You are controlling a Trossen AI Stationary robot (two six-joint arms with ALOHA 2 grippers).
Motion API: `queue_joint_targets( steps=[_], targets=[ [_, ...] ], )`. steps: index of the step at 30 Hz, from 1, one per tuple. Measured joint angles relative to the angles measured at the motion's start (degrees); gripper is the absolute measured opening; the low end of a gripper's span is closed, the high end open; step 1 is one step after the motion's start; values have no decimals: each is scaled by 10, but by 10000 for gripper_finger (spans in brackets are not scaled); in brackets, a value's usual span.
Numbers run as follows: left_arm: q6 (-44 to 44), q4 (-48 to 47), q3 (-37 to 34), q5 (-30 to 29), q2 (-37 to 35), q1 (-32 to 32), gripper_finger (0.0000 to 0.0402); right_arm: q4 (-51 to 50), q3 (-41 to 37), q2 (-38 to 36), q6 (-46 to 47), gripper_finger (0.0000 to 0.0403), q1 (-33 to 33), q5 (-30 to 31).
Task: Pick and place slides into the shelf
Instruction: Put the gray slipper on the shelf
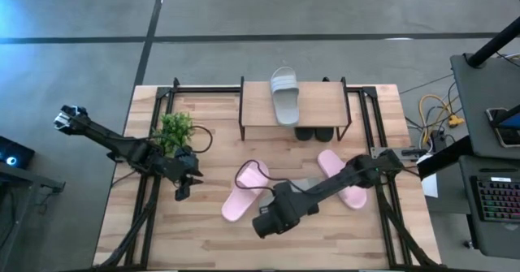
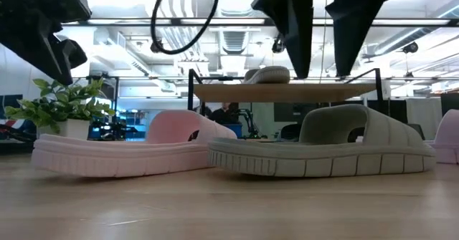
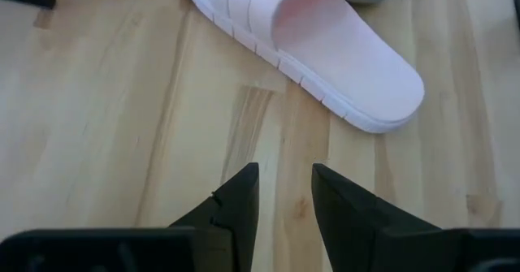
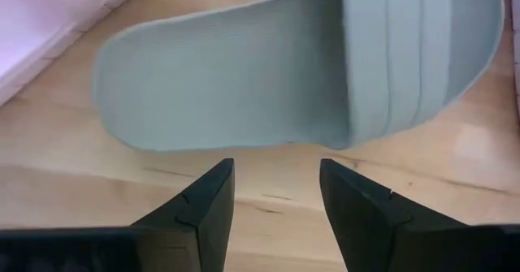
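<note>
Grey foam slide (image 4: 325, 69) lies flat on counter (image 1: 203, 239) mid-front, w/ right hand (image 4: 276, 215) just above, fingers apart, empty. Prob light, bendy; grab across strap or side edge.

Bright, even light; backlit low view silhouettes both arms.

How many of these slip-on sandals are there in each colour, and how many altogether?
pink slides: 2
grey slides: 2
black slides: 2
Total: 6
</note>
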Motion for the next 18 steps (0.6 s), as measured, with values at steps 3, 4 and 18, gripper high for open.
queue_joint_targets(
  steps=[3, 4, 18],
  targets=[
    [8, 1, 0, 0, 2, 0, 99, -1, -9, -4, -32, 173, -2, -3],
    [14, 0, 0, 0, 2, 0, 99, -1, -14, -5, -47, 173, -5, -13],
    [32, 1, 0, 0, 11, 0, 99, 0, -131, -58, -114, 173, -31, -49]
  ],
)
